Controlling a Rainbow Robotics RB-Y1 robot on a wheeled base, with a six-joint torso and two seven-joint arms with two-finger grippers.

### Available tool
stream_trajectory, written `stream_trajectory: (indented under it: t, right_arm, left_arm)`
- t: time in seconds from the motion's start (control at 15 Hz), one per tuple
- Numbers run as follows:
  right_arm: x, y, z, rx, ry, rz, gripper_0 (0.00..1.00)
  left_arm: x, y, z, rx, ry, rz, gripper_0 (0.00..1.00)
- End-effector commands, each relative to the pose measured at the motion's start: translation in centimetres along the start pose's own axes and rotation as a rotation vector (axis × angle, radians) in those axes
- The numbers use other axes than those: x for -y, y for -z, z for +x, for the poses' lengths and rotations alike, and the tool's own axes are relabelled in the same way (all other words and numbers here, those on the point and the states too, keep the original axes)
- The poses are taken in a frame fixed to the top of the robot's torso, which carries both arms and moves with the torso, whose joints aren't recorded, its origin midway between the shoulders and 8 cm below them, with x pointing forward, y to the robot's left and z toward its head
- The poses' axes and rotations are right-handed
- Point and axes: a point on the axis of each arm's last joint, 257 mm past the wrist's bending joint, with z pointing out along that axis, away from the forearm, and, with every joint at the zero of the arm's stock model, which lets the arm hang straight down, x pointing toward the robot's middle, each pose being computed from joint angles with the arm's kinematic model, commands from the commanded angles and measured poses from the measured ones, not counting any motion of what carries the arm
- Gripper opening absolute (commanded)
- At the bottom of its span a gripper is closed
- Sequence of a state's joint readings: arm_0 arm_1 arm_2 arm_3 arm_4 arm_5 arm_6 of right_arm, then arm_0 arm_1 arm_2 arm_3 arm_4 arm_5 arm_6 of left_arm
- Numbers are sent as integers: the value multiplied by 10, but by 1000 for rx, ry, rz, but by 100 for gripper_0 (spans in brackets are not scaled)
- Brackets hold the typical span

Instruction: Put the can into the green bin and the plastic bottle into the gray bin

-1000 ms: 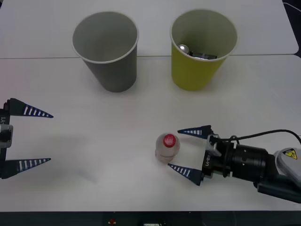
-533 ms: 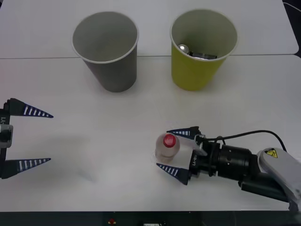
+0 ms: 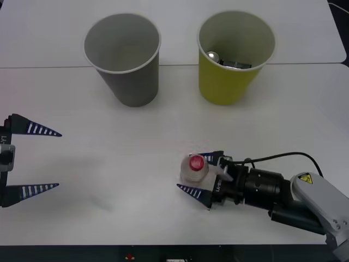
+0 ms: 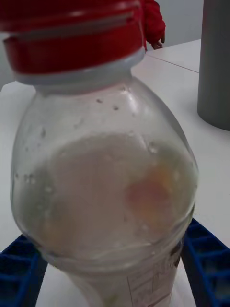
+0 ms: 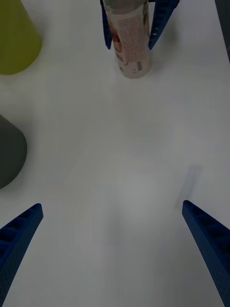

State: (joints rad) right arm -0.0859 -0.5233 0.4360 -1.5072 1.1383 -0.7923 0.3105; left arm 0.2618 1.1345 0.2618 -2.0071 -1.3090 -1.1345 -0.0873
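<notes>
White table (image 3: pixel 136 218), two cup-shaped bins standing at its back, bottle at the front.
Gray bin (image 3: pixel 123 60) beside green bin (image 3: pixel 234 57), whose wall half hides the can (image 3: pixel 212 56); upright plastic bottle (image 3: pixel 194 170) sits between the right gripper (image 3: pixel 200 173)'s spread fingers, contact unclear; left gripper (image 3: pixel 46 160) spread wide, well apart.

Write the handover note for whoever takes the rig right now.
Right gripper: open, one finger on each side of the bottle, which stands upright on the table, not yet gripped.
Left gripper: open, idle at the table's left side.
Done: the can lies in the green bin.
Left: close on the bottle, lift it and drop it into the gray bin, which stands left of the green one.
</notes>
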Motion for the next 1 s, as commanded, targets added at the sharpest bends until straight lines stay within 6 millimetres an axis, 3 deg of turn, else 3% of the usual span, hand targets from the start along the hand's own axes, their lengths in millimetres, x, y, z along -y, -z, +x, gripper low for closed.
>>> stream_trajectory:
  t: [0.07, 0.53, 1.0]
  right_arm:
    - [0, 0, 0, 0, -1, 1, 0]
    - [1, 0, -4, 10, 1, -8, 0]
    - [2, 20, -31, 1, -52, -55, 0]
  left_arm:
    - [0, 0, 0, 0, 0, 0, 100]
    - [0, 0, 0, 0, 0, 0, 100]
    - [0, 0, 0, 0, 0, 0, 100]
